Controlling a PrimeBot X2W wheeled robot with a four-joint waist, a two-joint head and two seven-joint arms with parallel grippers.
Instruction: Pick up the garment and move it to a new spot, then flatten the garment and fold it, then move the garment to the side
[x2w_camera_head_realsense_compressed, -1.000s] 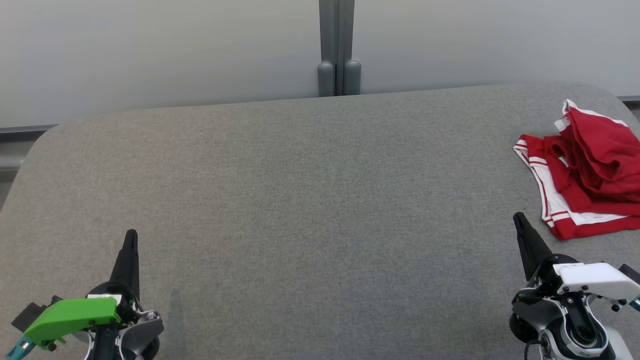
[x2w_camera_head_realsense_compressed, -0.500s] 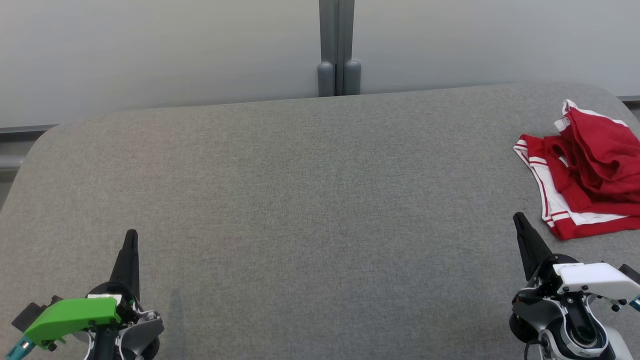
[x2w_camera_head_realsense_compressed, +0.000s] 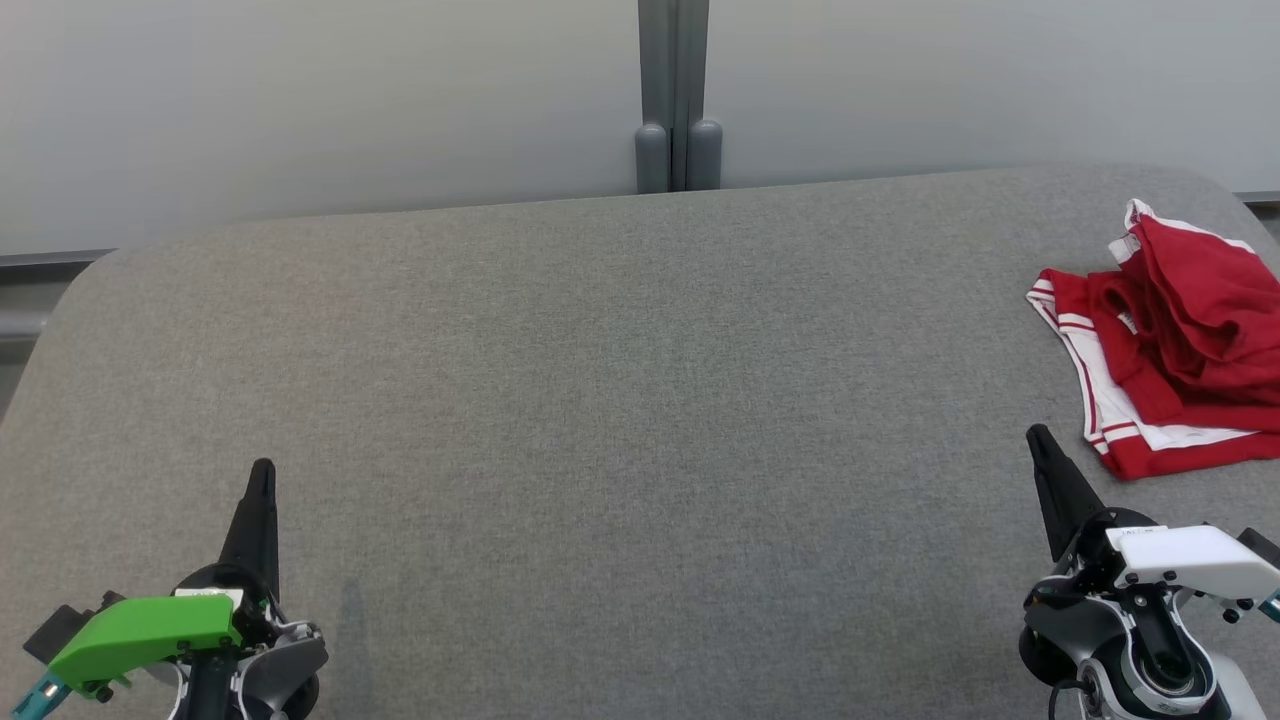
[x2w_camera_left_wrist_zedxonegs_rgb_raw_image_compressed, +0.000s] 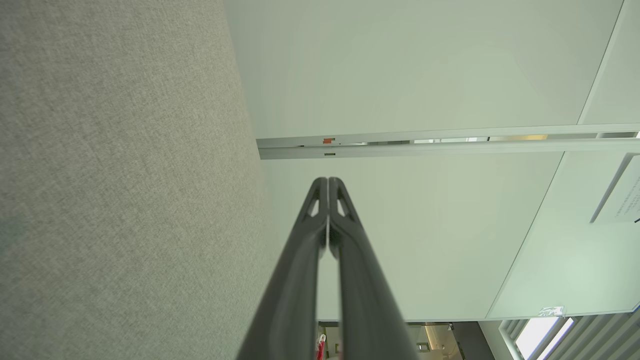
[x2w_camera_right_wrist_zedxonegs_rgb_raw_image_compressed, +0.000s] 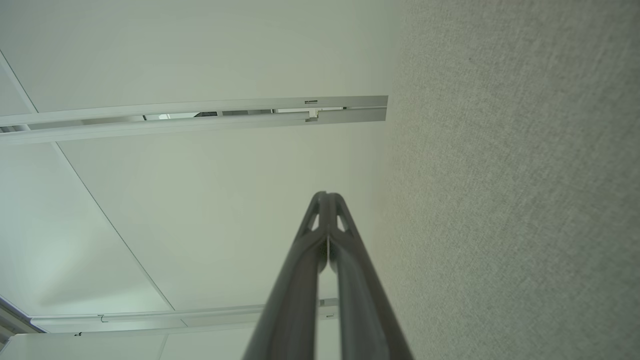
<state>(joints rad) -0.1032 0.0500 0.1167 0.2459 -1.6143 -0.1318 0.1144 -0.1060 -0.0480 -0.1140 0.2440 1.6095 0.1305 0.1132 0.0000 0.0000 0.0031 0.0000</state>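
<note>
The garment (x2w_camera_head_realsense_compressed: 1170, 350), red with white stripes, lies in a loose, layered heap at the right side of the table (x2w_camera_head_realsense_compressed: 600, 400). It runs past the head view's right edge, so I can't tell its full long axis. Its striped left border runs from near to far.

It sits just ahead and to the right of the right gripper (x2w_camera_head_realsense_compressed: 1038, 436), near but apart. The left gripper (x2w_camera_head_realsense_compressed: 262, 472) is well apart from it, across the table, so the right arm is plainly the nearer one. Both grippers hover above the table with fingers pressed together, holding nothing.

Cloth lying at the side like this would fit a heap waiting to be lifted, or one roughly folded and set aside. A small tag (x2w_camera_head_realsense_compressed: 1124, 246) shows on the cloth, its writing too small to read.
</note>
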